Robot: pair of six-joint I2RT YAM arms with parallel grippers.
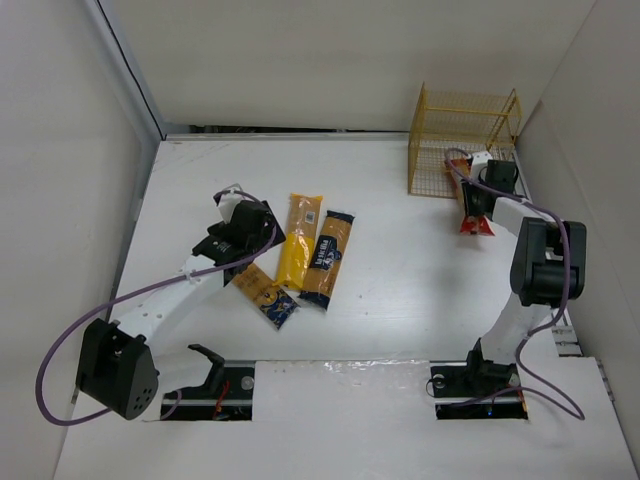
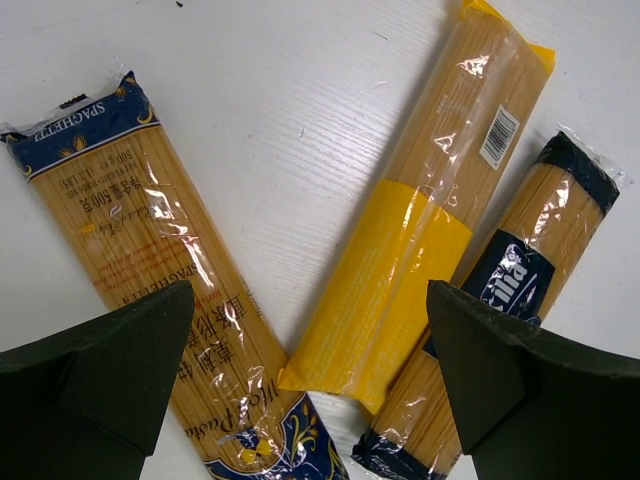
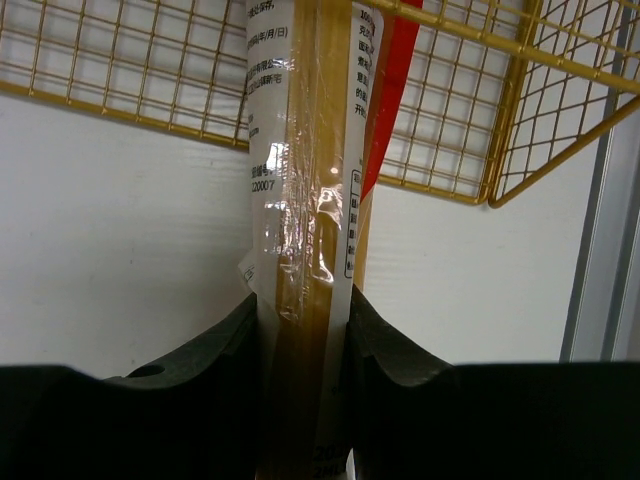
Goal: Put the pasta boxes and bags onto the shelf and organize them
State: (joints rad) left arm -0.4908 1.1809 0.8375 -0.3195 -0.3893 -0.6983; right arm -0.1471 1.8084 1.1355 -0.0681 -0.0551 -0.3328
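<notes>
My right gripper is shut on the red clear-windowed pack, holding it edge-up in front of the yellow wire shelf at the back right. The pack's far end reaches past the shelf's lower front wire. My left gripper is open and empty above three packs lying on the table: the yellow bag, the dark-blue-and-tan pack and the tan blue-ended bag.
White walls close in the table on the left, back and right. The shelf stands in the back right corner, close to the right wall. A metal rail runs beside it.
</notes>
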